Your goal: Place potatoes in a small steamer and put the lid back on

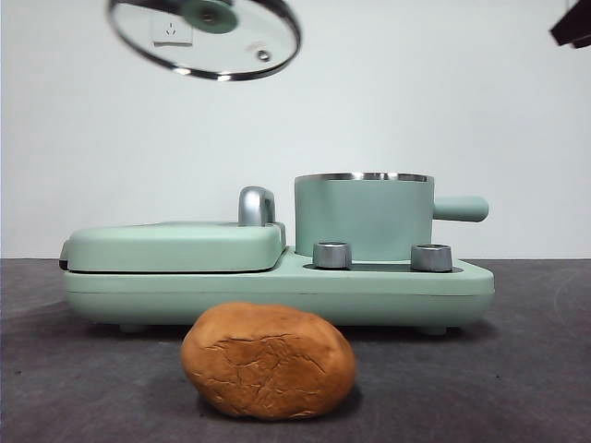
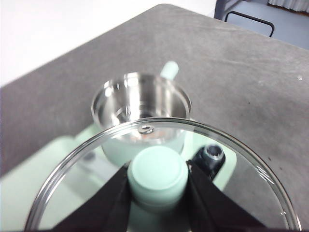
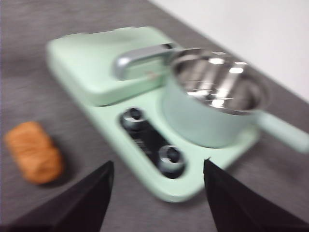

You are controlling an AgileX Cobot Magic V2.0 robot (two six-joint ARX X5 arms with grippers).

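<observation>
While the left gripper point(image 2: 157, 193) pinches the lid point(image 1: 205, 37) by its knob high above, the potato point(image 1: 268, 361) lies near the open steamer point(image 1: 364, 214); the right gripper point(image 3: 157, 193) hovers, jaws spread.

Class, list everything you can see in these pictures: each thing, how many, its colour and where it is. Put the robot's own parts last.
Potato: one, orange-brown, on the table in front of the cooker.
Steamer pot: one, mint green with steel rim, uncovered, on the cooker base.
Lid: one, clear glass with green knob, held in the air.
Cooker base: one, mint green, on the table.
Griddle cover: one, mint green, chrome handle, beside the pot.
Knobs: two, silver, before the pot.
Table: one, dark grey.
Left tool: black, shut on the lid's knob.
Right tool: black, open, above the table.
</observation>
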